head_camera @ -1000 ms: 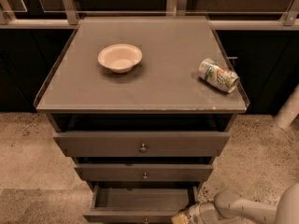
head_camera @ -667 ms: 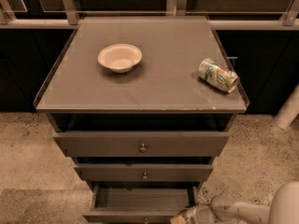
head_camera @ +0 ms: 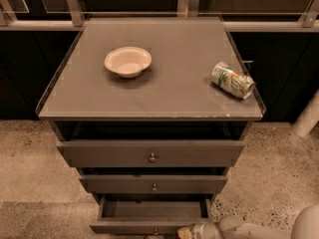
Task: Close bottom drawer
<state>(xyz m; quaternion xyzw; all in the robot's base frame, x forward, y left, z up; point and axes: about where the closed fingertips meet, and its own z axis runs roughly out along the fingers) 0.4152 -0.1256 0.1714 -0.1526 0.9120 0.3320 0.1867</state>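
Grey cabinet (head_camera: 174,91) seen from above, bottom drawer (head_camera: 144,226) pulled open at lower centre of frame, gripper (head_camera: 189,231) at bottom edge just beside the drawer front's right end, open or closed cannot be told, bowl (head_camera: 127,61) and can (head_camera: 232,80) on top.

I see a matt grey-brown metal desk (head_camera: 174,96), scuffed along its front edge, carrying a matt cream bowl (head_camera: 127,61) and a glossy printed can (head_camera: 232,80). The bottom drawer (head_camera: 124,226) looks like dull painted metal. My gripper (head_camera: 187,231), smooth pale plastic, sits at its front right. The floor (head_camera: 30,153) is speckled and rough.
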